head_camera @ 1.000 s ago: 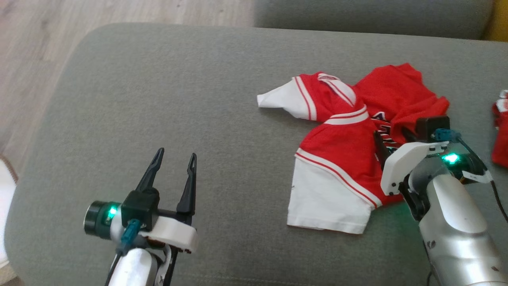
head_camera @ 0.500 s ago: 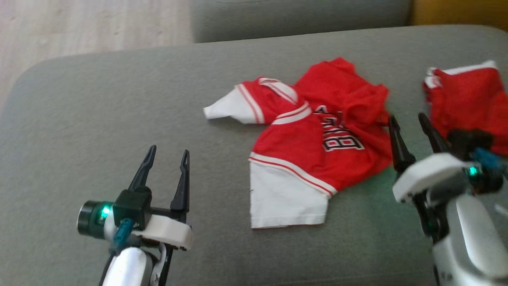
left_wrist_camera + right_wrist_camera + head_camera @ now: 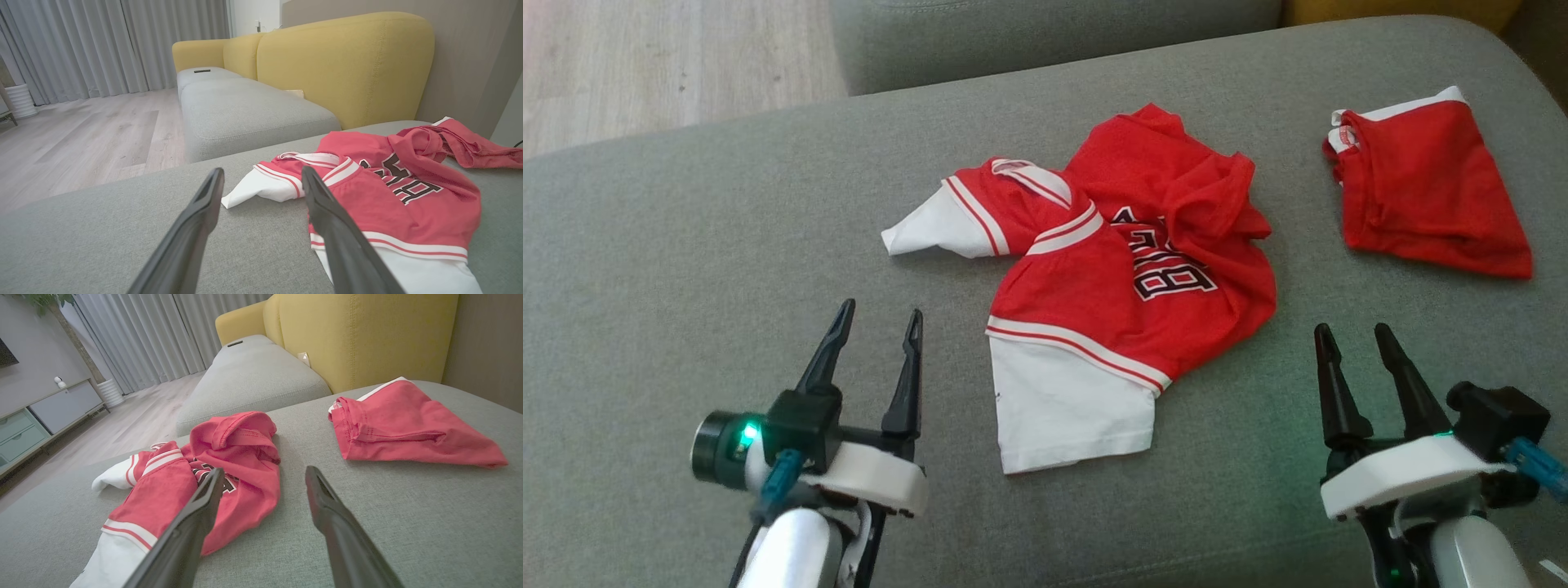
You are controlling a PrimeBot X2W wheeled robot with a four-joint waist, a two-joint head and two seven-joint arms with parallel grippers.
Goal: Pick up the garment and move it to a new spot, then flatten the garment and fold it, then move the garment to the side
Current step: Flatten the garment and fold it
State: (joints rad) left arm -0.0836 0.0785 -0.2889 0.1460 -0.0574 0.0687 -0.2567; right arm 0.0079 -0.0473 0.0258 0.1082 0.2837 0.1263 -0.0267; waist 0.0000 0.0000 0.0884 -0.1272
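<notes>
A crumpled red and white garment with black lettering lies in a heap near the middle of the grey sofa seat. It also shows in the left wrist view and the right wrist view. My left gripper is open at the lower left, well left of the garment, holding nothing. My right gripper is open at the lower right, just right of the garment's edge, empty and apart from it.
A second red garment, folded, lies at the back right of the seat. Another grey cushion and yellow backrests stand behind. Wooden floor lies past the seat's far left edge.
The right gripper has drawn back off the garment to the lower right, empty. The camera has turned right, bringing the folded red garment into view. The left gripper has also moved.
</notes>
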